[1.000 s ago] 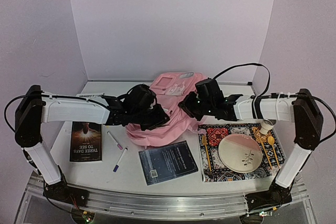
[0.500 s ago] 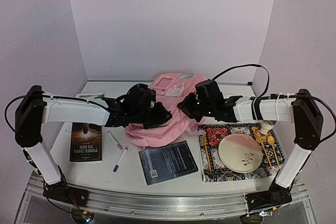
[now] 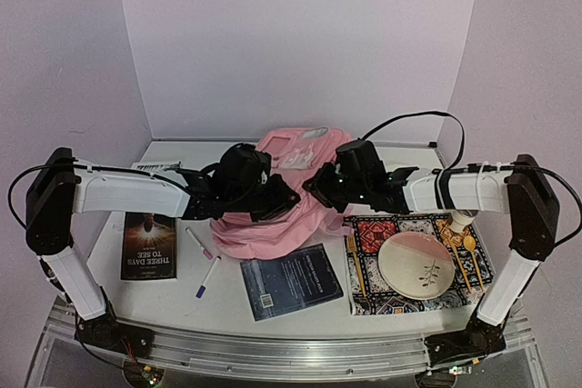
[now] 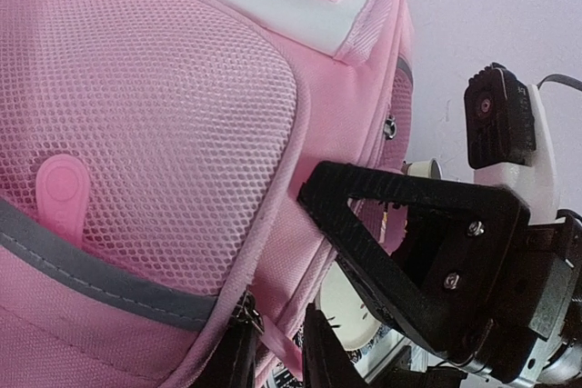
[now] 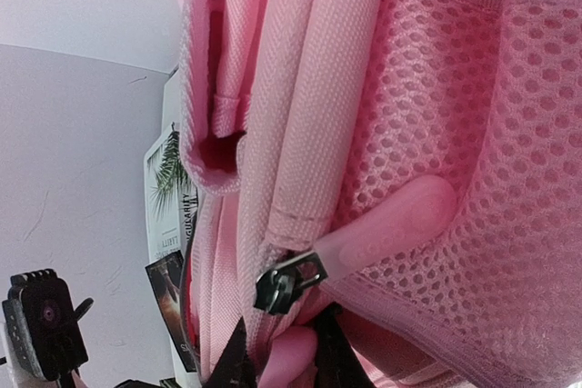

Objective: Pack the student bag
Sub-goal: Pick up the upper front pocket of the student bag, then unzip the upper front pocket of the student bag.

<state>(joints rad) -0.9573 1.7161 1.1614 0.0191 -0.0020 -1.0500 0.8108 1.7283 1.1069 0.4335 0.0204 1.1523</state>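
The student bag (image 3: 264,235) slumps toward 12 o'clock of the desk's (image 3: 227,308) middle, between the two arms. The left gripper (image 4: 277,356) meets it from 9 o'clock, jaws narrow, pinching a pink strip at its seam. The right gripper (image 5: 284,356) comes from 3 o'clock, jaws narrow on a pink fold below a metal slider (image 5: 289,286). A dark book (image 3: 291,281) lies at the bag's 6 o'clock and a plate (image 3: 416,263) at its 4 o'clock.

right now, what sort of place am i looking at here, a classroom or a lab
Most likely a robot test booth, not a classroom: plain lilac walls box in one white table, two arms bolt to a metal rail, and the student bag, books and plate look staged.
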